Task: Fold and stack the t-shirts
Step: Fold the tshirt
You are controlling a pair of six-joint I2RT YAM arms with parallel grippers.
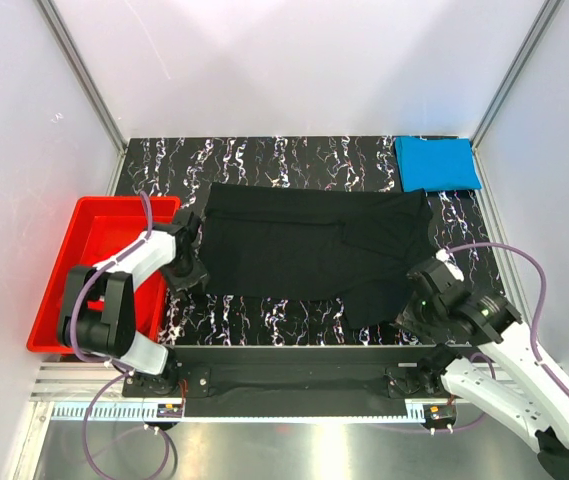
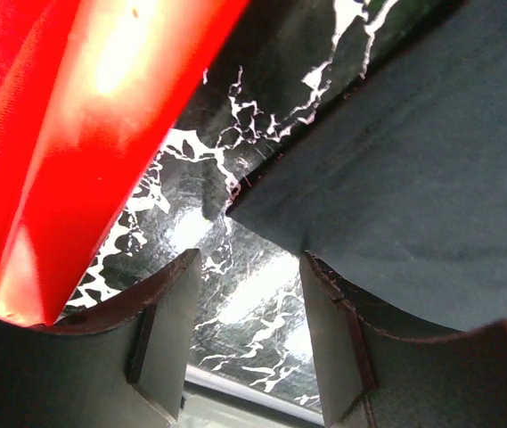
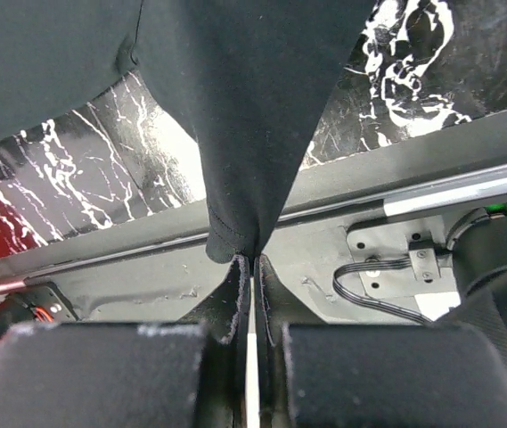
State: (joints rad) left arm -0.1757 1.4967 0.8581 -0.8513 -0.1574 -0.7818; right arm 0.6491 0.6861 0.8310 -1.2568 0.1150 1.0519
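Observation:
The black t-shirt (image 1: 314, 245) lies spread across the middle of the table. My left gripper (image 1: 186, 272) is open at the shirt's near left corner. In the left wrist view that corner (image 2: 413, 178) lies just beyond the gap between my fingers (image 2: 249, 267), and nothing is held. My right gripper (image 1: 416, 300) is shut on the shirt's near right edge. The right wrist view shows the black fabric (image 3: 244, 107) pinched at my fingertips (image 3: 253, 259) and pulled taut. The blue t-shirt (image 1: 436, 162) lies folded at the back right corner. No red t-shirt shows.
A rigid red tub (image 1: 59, 270) stands at the left table edge, close beside my left gripper; its wall fills the left of the left wrist view (image 2: 102, 134). White walls enclose the table. The arm bases and a metal rail run along the near edge.

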